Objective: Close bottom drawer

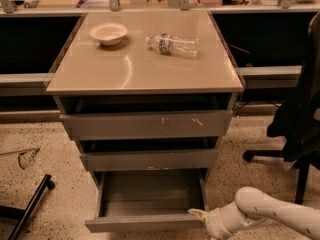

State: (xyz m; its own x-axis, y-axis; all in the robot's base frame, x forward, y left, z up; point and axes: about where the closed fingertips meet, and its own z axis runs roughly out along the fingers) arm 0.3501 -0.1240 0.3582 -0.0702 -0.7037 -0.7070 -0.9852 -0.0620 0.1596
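Note:
The bottom drawer (pixel 145 223) is the narrowest grey one at the foot of the cabinet. It is pulled far out, and its shallow grey tray (pixel 150 194) looks empty. My white arm comes in from the lower right. My gripper (pixel 198 214) is at the drawer's front right corner, against the low plain front panel. Above it the mid-width drawer (pixel 149 160) and the widest drawer (pixel 147 125), which has pale scratches, stand slightly out.
On the tan cabinet top (pixel 125 69) are a white bowl (pixel 108 33) and a plastic bottle (pixel 172 44) lying on its side. A black office chair (pixel 300 129) stands at the right. A black bar (pixel 27 209) lies on the speckled floor at the lower left.

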